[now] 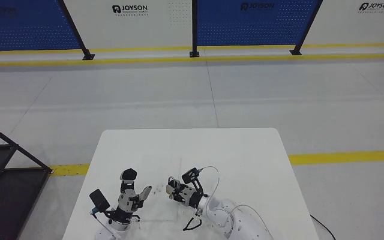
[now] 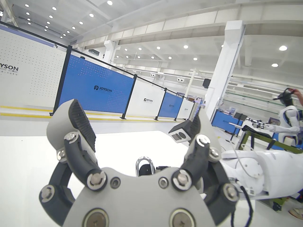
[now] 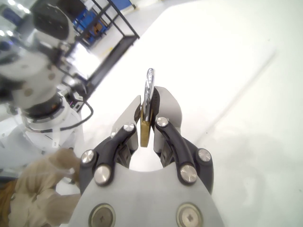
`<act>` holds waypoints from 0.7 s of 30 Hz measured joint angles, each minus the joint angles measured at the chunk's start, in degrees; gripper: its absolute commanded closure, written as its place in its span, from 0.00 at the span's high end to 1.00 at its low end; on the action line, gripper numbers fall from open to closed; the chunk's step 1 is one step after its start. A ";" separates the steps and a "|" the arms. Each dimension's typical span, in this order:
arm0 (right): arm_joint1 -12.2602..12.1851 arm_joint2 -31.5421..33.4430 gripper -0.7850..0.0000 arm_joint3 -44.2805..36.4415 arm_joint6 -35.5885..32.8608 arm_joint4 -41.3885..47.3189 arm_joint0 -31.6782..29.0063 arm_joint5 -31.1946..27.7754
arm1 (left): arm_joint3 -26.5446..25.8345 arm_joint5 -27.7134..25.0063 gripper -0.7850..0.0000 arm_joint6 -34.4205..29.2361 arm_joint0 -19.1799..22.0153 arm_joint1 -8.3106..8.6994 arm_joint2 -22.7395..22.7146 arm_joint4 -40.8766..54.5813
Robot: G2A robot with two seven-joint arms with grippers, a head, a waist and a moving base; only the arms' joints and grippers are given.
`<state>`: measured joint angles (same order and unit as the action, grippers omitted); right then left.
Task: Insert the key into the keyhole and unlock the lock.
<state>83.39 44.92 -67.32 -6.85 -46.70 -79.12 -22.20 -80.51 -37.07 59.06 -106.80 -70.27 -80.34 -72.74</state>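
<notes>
Right gripper [image 3: 150, 96] clamped on brass padlock [image 3: 144, 128] body, edge-on; long axis runs along the fingers, shackle pointing out past the tips. Left gripper [image 2: 136, 119] spread wide, empty, facing padlock over white table [image 1: 240, 156].

Left gripper [image 2: 137, 124] gapes wide, tilted upward; right gripper [image 3: 148, 106] (just beside it) is clamped on the lock [image 3: 144, 133], both arms folded in close.

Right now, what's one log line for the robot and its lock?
left jaws: open, empty | right jaws: shut on padlock | padlock: brass body clamped, shackle sticking out
</notes>
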 measured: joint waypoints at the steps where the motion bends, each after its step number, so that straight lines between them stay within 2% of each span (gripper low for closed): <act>1: 0.22 -0.46 0.00 0.62 -0.95 0.46 0.51 0.43 | 0.05 0.42 1.00 -0.27 -0.14 0.04 -0.23 0.02; 4: 0.86 -1.62 0.00 2.10 -3.33 2.81 1.81 0.95 | 0.18 0.83 1.00 -1.02 -0.38 0.10 -0.41 0.54; 5: 0.99 -1.92 0.20 2.38 -3.83 3.11 2.11 1.02 | 0.24 0.96 1.00 -1.19 -0.35 0.10 -0.41 0.63; 6: 1.11 -2.27 0.47 2.63 -4.01 2.96 2.45 1.25 | 0.32 1.20 1.00 -1.32 -0.29 0.09 -0.29 0.65; 7: 1.18 -2.49 1.00 2.75 -3.68 2.53 2.60 1.56 | 0.37 1.37 1.00 -1.34 -0.24 0.08 -0.15 0.63; 14: 1.10 -3.36 1.00 2.61 0.36 -1.85 2.21 2.39 | 0.79 2.62 1.00 -1.56 0.53 -0.08 1.17 0.27; 21: -0.03 -2.14 1.00 -0.02 5.90 -7.14 -0.22 2.68 | 1.48 3.66 1.00 -1.55 1.36 -0.12 1.80 -0.02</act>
<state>83.36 42.78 -67.34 -0.95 -53.84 -79.33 -19.52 -79.02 -33.40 57.51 -105.44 -70.39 -78.54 -72.76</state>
